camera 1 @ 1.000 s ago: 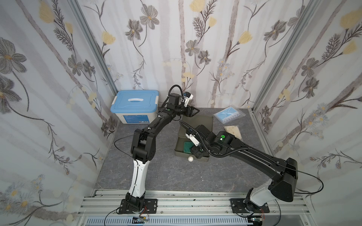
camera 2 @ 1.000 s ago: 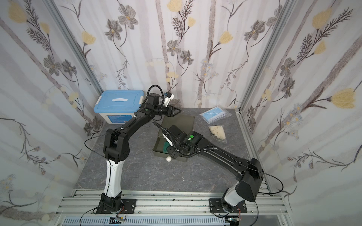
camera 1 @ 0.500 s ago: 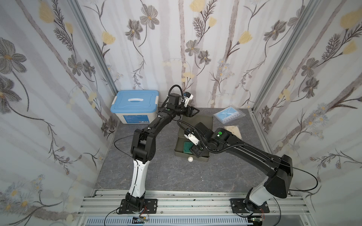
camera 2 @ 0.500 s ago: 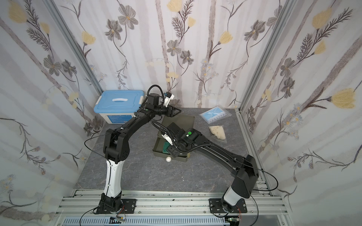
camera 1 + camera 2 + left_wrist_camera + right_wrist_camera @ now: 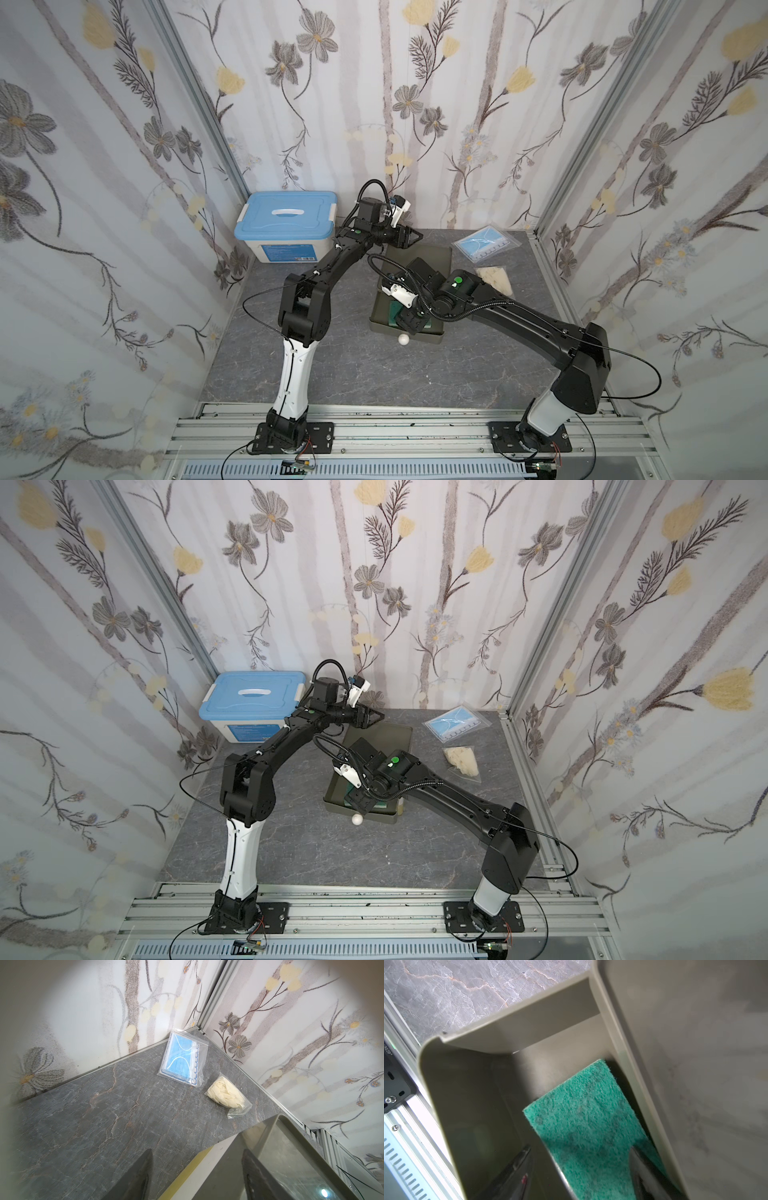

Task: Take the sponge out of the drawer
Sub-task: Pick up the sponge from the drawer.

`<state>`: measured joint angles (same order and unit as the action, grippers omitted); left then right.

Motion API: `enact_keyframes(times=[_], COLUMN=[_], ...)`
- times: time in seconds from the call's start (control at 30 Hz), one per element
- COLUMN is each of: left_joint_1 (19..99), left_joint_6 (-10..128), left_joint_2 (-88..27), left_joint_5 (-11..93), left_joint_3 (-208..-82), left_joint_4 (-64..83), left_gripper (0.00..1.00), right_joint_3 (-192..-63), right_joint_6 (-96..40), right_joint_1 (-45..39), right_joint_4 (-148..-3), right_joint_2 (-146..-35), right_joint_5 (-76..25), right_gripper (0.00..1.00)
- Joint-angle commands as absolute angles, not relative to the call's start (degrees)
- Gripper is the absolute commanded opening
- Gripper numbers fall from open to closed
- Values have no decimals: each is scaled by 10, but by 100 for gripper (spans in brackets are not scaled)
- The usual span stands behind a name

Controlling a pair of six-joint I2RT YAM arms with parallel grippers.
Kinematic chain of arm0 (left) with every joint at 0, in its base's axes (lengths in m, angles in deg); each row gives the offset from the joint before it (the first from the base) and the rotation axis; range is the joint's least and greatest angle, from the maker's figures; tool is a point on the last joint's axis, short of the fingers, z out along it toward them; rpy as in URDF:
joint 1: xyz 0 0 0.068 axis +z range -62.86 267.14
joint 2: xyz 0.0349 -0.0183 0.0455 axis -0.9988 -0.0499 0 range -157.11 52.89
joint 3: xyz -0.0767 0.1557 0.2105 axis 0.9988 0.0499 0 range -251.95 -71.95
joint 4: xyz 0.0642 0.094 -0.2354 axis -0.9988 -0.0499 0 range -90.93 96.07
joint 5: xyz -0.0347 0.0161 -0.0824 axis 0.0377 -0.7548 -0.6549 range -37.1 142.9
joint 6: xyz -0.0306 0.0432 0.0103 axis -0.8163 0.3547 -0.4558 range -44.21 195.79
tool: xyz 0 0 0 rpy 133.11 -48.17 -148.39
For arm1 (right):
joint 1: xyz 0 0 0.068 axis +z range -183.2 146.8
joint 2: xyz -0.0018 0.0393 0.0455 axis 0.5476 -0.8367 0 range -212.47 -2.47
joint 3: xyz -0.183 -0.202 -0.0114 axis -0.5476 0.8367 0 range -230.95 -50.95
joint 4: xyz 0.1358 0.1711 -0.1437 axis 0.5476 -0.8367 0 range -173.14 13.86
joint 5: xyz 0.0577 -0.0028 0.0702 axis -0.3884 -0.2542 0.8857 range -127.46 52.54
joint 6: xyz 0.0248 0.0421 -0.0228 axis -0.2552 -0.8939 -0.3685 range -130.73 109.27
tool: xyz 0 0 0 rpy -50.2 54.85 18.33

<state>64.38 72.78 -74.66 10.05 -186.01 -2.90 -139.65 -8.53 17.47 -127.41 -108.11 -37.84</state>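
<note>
The olive drawer stands pulled out toward the front of its cabinet, with a white knob on its face. A green sponge lies flat inside, along one drawer wall. My right gripper reaches down into the drawer. It is open, one finger over the bare drawer floor and the other over the sponge's far edge. My left gripper is open at the cabinet's back, straddling its top corner.
A blue-lidded storage box stands at the back left. A bag of blue face masks and a bag of pale gloves lie at the back right. Aluminium rails run along the front.
My right gripper has shifted slightly over the drawer and its jaws have widened. The left arm has stayed still.
</note>
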Motion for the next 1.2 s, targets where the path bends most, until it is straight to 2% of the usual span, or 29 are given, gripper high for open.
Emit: enact_keyframes(times=[0.0, 0.37, 0.5, 0.57, 0.7, 1.03, 1.17], left_joint_1=[646, 648, 648, 649, 650, 651, 651], left_joint_6=[742, 747, 748, 750, 749, 751, 751], left_joint_2=[-754, -754, -754, -754, -755, -753, -753], left_joint_5=[113, 109, 109, 108, 108, 107, 106], left_joint_3=[-1864, -1871, -1875, -1876, -1878, -1879, -1879], left_joint_4=[-69, -77, -81, -82, -82, -86, -86], left_gripper=[68, 68, 68, 68, 68, 68, 68], right_joint_3=[-1388, -1385, -1385, -1387, -1389, -1391, -1396], right_joint_6=[-49, -47, -54, -54, -56, -59, -64], right_joint_1=[168, 161, 138, 136, 130, 125, 125], right_joint_4=[-1333, -1333, -1324, -1324, -1323, -1324, -1326], right_joint_2=[-1103, -1143, -1147, -1149, -1155, -1171, -1173], right_joint_5=[-399, -424, -438, -446, -458, -474, -484], right_gripper=[73, 71, 67, 62, 41, 2, 0])
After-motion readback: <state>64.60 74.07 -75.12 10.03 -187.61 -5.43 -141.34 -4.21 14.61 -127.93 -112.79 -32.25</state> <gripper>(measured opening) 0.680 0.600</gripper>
